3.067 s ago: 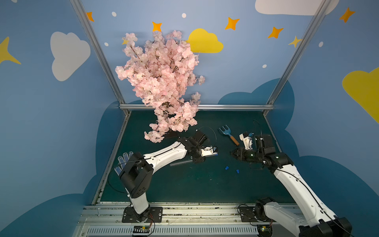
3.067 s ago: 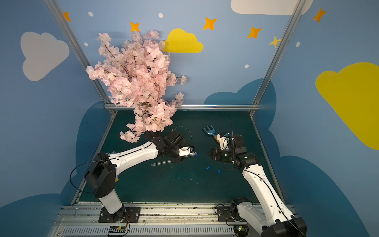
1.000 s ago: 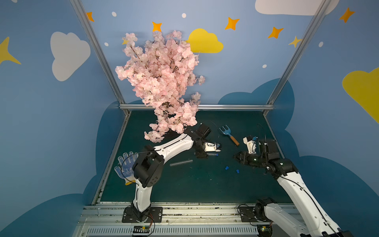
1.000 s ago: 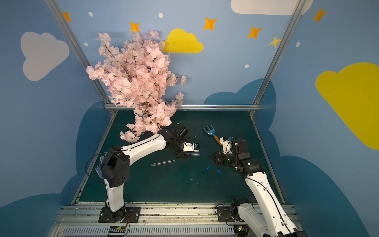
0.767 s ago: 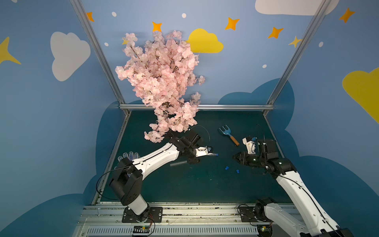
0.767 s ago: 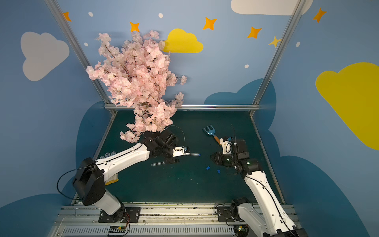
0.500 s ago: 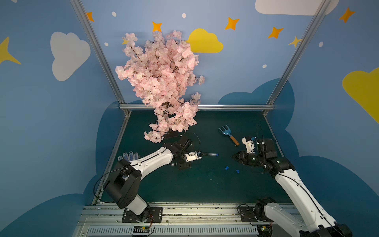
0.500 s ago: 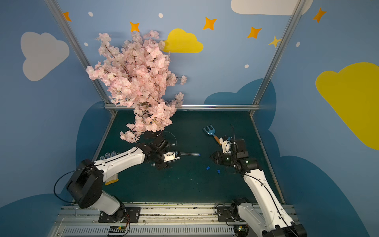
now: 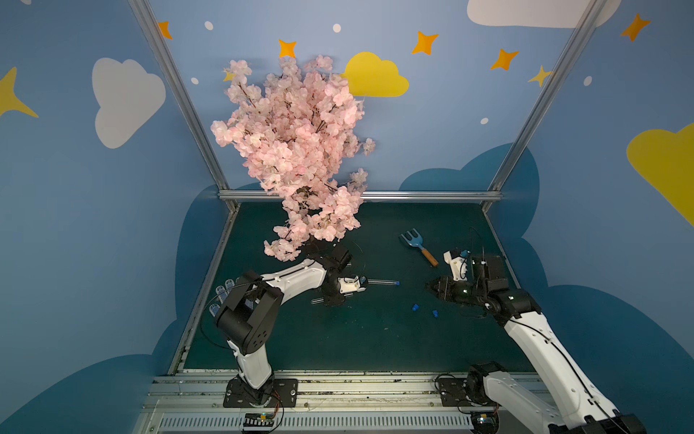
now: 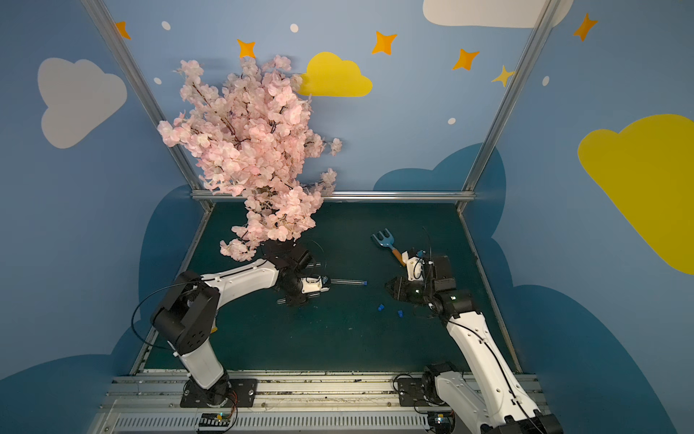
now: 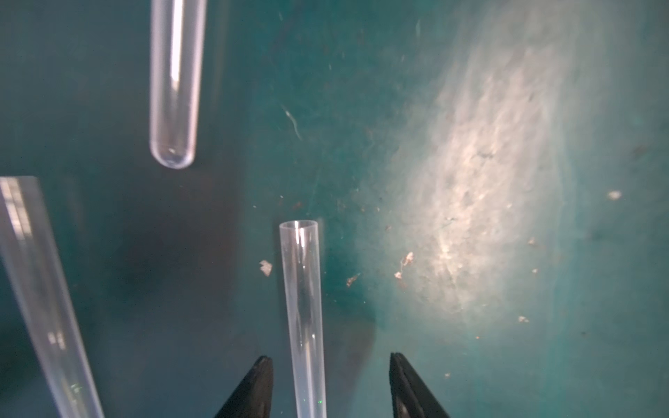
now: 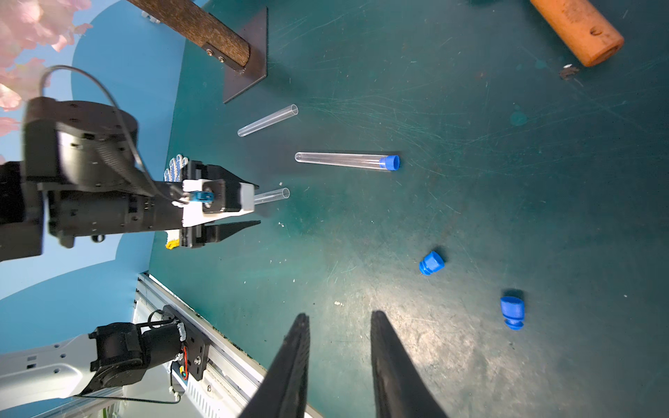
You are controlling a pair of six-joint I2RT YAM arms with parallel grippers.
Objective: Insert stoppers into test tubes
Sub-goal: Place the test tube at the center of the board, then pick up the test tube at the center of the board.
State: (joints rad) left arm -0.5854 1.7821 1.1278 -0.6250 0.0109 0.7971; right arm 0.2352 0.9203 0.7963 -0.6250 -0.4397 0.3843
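One test tube (image 12: 340, 159) lies on the table (image 12: 506, 181), stopper (image 12: 390, 162) seated in its mouth. Near the tree base (image 12: 249, 68) lies a second tube (image 12: 268, 120), open. Flat on the table, the third tube (image 11: 302, 307) sits between the left tool (image 11: 330, 358) jaws, which are apart and clear of it on both sides. One loose stopper (image 12: 431, 263) and another loose stopper (image 12: 511, 311) lie near the right tool (image 12: 339, 315), jaws apart, empty.
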